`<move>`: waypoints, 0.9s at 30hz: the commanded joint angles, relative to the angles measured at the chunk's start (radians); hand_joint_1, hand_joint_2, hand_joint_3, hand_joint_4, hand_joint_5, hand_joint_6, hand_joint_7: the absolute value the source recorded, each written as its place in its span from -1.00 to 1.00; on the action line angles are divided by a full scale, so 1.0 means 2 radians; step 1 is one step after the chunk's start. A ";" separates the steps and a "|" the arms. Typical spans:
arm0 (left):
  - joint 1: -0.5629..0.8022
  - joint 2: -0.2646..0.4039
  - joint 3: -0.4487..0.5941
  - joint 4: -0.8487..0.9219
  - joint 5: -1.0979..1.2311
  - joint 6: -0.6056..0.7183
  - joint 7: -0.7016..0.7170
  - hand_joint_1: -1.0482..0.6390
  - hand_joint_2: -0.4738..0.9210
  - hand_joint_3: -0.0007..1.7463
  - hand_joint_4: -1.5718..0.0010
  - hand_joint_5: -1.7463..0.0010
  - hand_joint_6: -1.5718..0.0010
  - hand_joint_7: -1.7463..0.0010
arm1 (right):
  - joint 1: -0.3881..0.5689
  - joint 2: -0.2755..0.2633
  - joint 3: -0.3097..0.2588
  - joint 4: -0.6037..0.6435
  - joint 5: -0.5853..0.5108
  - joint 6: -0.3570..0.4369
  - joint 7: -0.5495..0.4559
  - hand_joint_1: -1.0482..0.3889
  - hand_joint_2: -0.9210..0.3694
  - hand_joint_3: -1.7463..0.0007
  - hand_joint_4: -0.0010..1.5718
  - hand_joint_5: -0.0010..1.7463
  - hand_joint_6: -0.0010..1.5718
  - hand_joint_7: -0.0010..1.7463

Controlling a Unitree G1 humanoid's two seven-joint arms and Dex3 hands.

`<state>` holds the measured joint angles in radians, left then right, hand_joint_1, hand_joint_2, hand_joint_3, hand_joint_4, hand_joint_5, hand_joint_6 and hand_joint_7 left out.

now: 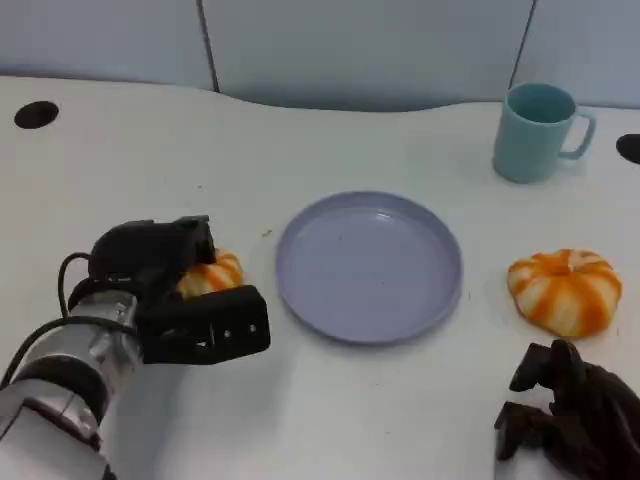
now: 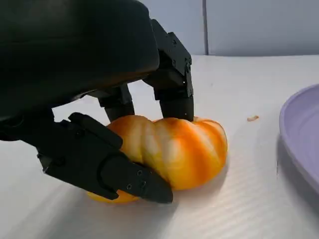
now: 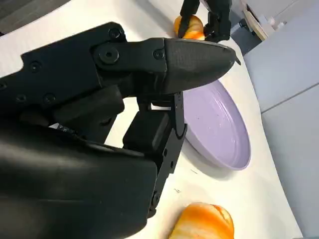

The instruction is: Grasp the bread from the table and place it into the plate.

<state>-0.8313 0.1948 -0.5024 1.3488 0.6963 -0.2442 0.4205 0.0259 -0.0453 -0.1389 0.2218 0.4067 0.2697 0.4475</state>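
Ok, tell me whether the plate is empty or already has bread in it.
Empty. The plate shows a bare purple surface; one bread sits in the left robot hand, another bread on the table.

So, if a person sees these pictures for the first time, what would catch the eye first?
Probably the left hand, its black fingers closed around an orange-and-white striped bread that sits on the white table left of the plate. Next comes the lilac plate in the middle, with nothing on it. A second striped bread lies to its right, just beyond the right hand, and a light blue mug stands further back.
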 commanded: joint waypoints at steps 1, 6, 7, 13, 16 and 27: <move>0.004 0.003 0.024 -0.003 -0.022 -0.015 0.033 0.05 0.95 -0.52 0.10 -1.00 0.38 -1.00 | 0.002 0.000 -0.004 0.011 0.000 0.006 -0.008 -0.15 -1.00 0.50 0.58 0.39 0.42 0.30; 0.002 -0.002 0.054 -0.005 -0.051 -0.042 0.036 0.08 0.91 -0.50 0.12 -1.00 0.30 -0.69 | 0.000 0.000 -0.002 0.012 -0.001 0.005 -0.008 -0.15 -1.00 0.47 0.58 0.38 0.42 0.30; 0.002 -0.002 0.054 -0.005 -0.051 -0.042 0.036 0.08 0.91 -0.50 0.12 -1.00 0.30 -0.68 | 0.000 0.000 -0.002 0.012 -0.001 0.005 -0.008 -0.15 -1.00 0.47 0.58 0.38 0.42 0.30; -0.021 -0.024 0.094 -0.018 -0.091 -0.096 0.036 0.14 0.55 0.08 -0.02 -1.00 0.19 -0.99 | -0.003 0.002 0.001 0.015 -0.005 0.005 -0.013 -0.17 -1.00 0.49 0.57 0.38 0.42 0.30; -0.021 -0.024 0.096 -0.016 -0.090 -0.099 0.036 0.14 0.52 0.12 -0.03 -1.00 0.18 -1.00 | -0.003 0.001 0.002 0.015 -0.004 0.005 -0.013 -0.17 -1.00 0.50 0.57 0.38 0.42 0.30; -0.055 -0.038 0.023 -0.038 -0.017 -0.216 0.070 0.16 0.17 0.50 -0.09 -1.00 0.15 -1.00 | -0.007 0.003 0.006 0.025 -0.007 -0.003 -0.011 -0.17 -1.00 0.50 0.55 0.38 0.42 0.28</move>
<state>-0.9198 0.1153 -0.4397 1.2795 0.6462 -0.6521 0.5475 -0.0007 -0.0338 -0.1255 0.2482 0.4008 0.2513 0.4316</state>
